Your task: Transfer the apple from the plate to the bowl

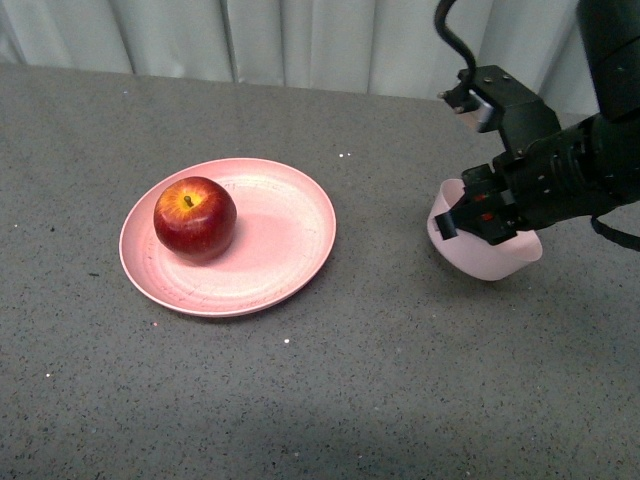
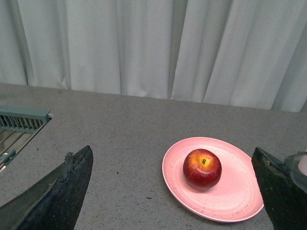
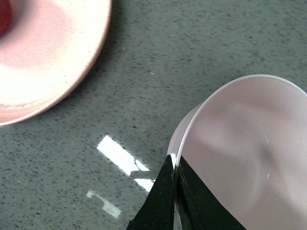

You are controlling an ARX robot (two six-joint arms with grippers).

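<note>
Apple (image 1: pixel 195 217) in neither pincer. Right pincer (image 1: pixel 462 218) clamped narrow on rim of bowl (image 1: pixel 490 262), bowl tilted. Left pincer (image 2: pixel 171 149) spread wide, holding nothing. Further out: apple sits stem-up on plate (image 1: pixel 290 250), on counter (image 1: pixel 400 380), well apart from bowl.

I am seeing no readable text, labels, brands, numbers or signs in any of my three camera views; nothing is showing any writing at all.
</note>
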